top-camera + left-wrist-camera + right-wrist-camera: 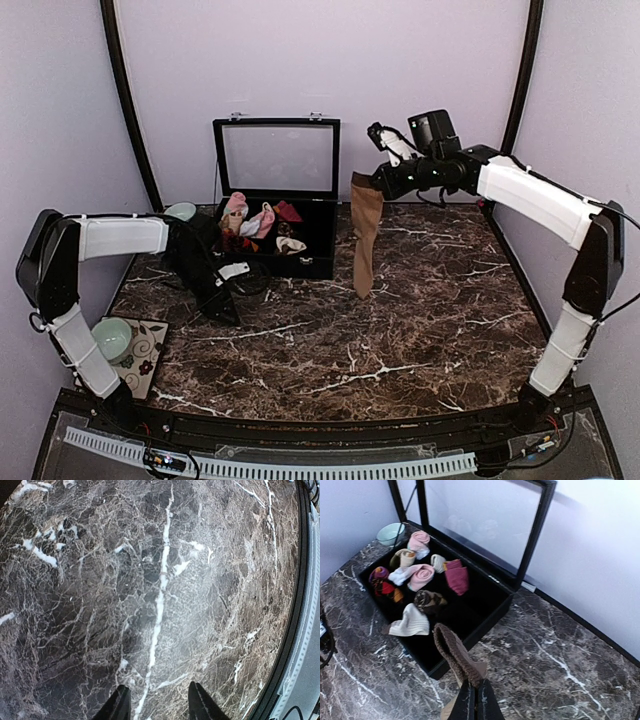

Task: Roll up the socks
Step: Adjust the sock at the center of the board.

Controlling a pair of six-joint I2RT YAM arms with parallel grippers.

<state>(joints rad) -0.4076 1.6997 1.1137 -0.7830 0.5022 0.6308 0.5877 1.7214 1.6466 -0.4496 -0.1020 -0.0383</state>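
A tan-brown sock (366,235) hangs lengthwise from my right gripper (372,183), its toe just above the marble table beside the box. In the right wrist view the gripper (474,684) is shut on the sock's ribbed brown cuff (454,652), which loops up past the fingertips. A cream sock (291,244) lies in the near part of the open box (411,622). My left gripper (228,312) hovers low over the left of the table. Its fingers (121,705) stand apart in the left wrist view, with only bare marble between them, so that gripper (157,700) is open.
The black box (290,268) with its glass lid raised stands at the back centre, holding pink, dark red and other rolled bundles (422,575). A green bowl (112,338) sits on a patterned mat (145,360) at the left front. Another bowl (181,211) stands left of the box.
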